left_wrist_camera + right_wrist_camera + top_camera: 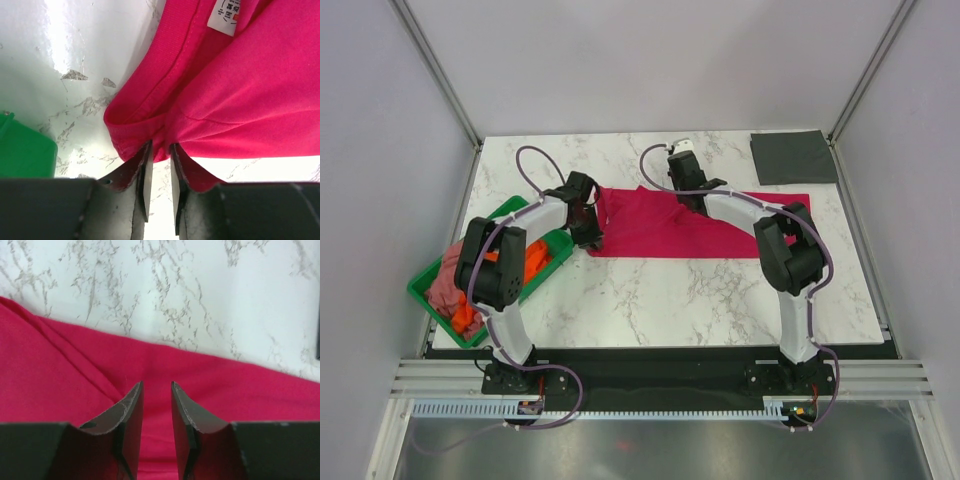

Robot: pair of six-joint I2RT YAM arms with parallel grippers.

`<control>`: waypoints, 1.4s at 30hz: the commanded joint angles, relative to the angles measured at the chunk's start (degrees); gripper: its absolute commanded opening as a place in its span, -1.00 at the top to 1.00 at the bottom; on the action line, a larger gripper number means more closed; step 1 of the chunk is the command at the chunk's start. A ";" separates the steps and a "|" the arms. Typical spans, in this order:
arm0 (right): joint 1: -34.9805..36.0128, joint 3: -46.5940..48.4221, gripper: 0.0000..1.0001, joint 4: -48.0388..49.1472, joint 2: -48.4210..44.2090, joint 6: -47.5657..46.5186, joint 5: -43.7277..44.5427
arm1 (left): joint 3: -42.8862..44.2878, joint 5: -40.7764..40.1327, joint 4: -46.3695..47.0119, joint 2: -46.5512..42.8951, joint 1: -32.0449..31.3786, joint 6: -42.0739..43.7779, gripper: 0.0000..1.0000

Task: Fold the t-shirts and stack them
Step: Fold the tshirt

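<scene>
A crimson-red t-shirt (pixel 650 225) lies partly folded in a long band across the middle of the table. My left gripper (pixel 594 240) is at its left end by the collar (pixel 150 90); its jaws (pixel 160 145) stand a little apart, with a fold of red cloth just at the tips. My right gripper (pixel 676 178) hangs over the shirt's far edge (pixel 60 375), open, with only cloth below the gap (pixel 156 384). A dark grey t-shirt (pixel 792 156) lies folded flat at the back right. An orange t-shirt (pixel 535 262) and a dusty pink one (pixel 448 280) are bunched in the tray.
A green plastic tray (pixel 420 290) sits at the table's left edge, its corner (pixel 25 150) near my left gripper. White marble tabletop (pixel 670 300) stretches in front of the red shirt. Walls and frame posts close in the back and sides.
</scene>
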 commanded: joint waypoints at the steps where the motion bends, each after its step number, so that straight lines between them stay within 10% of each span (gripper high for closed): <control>1: 0.26 0.56 0.28 -5.41 -4.56 4.41 -3.80 | 2.16 -2.10 -2.16 -3.93 0.11 0.89 0.42; 13: 0.43 -10.60 -0.03 -11.12 -19.85 16.02 -18.65 | 11.38 1.15 -4.98 -8.50 0.11 3.53 0.17; 18: 3.41 -15.61 -0.96 -10.16 -26.70 17.52 -22.17 | 12.97 2.91 -4.89 -8.85 0.11 3.01 0.17; 42: 8.25 -27.74 -0.96 -8.66 -47.01 22.70 -25.36 | 11.65 -2.10 -3.57 -4.81 -0.33 -9.04 0.31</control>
